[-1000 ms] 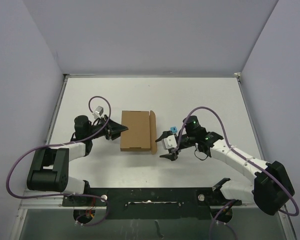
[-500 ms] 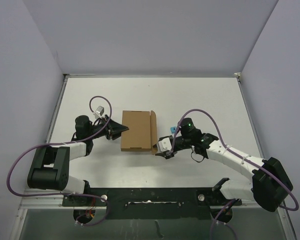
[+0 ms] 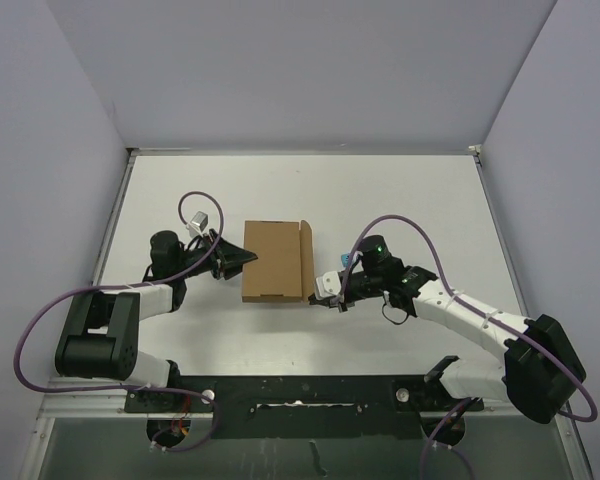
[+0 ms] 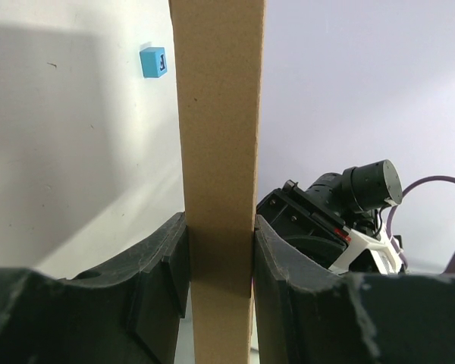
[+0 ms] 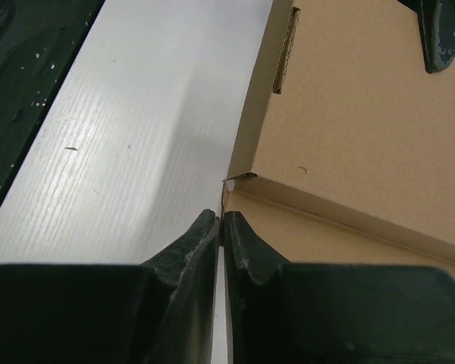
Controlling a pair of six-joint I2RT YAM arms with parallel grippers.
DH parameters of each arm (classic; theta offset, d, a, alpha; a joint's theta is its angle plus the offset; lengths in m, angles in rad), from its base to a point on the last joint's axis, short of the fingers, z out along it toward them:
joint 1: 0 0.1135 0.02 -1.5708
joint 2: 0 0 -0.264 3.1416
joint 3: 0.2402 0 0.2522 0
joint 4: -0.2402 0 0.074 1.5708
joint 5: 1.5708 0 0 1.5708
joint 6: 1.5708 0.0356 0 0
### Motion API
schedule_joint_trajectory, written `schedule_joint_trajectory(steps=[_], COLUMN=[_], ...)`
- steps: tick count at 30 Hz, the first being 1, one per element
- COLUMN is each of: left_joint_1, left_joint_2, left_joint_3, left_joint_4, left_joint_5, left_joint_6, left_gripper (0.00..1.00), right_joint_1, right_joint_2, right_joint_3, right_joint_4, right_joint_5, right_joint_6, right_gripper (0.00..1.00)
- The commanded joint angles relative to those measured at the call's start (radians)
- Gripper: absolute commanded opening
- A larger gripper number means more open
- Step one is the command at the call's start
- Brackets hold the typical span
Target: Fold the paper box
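The paper box (image 3: 273,262) is a flat brown cardboard box held above the middle of the table, with a narrow flap (image 3: 305,258) raised along its right side. My left gripper (image 3: 242,258) is shut on the box's left edge; in the left wrist view the cardboard (image 4: 218,152) stands clamped between both fingers (image 4: 220,258). My right gripper (image 3: 317,296) is at the box's near right corner. In the right wrist view its fingertips (image 5: 222,220) are pressed together on the thin flap edge of the box (image 5: 349,121).
A small blue cube (image 3: 347,259) lies on the table just right of the box, behind the right arm, and shows in the left wrist view (image 4: 153,61). Purple cables loop over both arms. White walls bound the table on three sides.
The right gripper has stayed at the box's near right corner and closed from wide open onto the flap edge. The left gripper and box have stayed put.
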Motion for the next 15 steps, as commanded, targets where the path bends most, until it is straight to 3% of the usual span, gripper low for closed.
schedule_joint_trajectory(steps=[1, 15], left_joint_1=[-0.012, -0.027], left_joint_2=[0.000, -0.093], left_joint_3=[0.021, 0.065], left_joint_4=[0.073, -0.143], left_joint_5=[0.017, -0.016], left_joint_6=[0.006, 0.152], left_gripper=[0.09, 0.09], right_joint_1=[-0.002, -0.027], right_joint_2=[0.014, 0.068], right_joint_3=[0.036, 0.087], right_joint_4=[0.060, 0.031], right_joint_5=[-0.011, -0.006], right_joint_6=[0.060, 0.158], right_gripper=[0.07, 0.01])
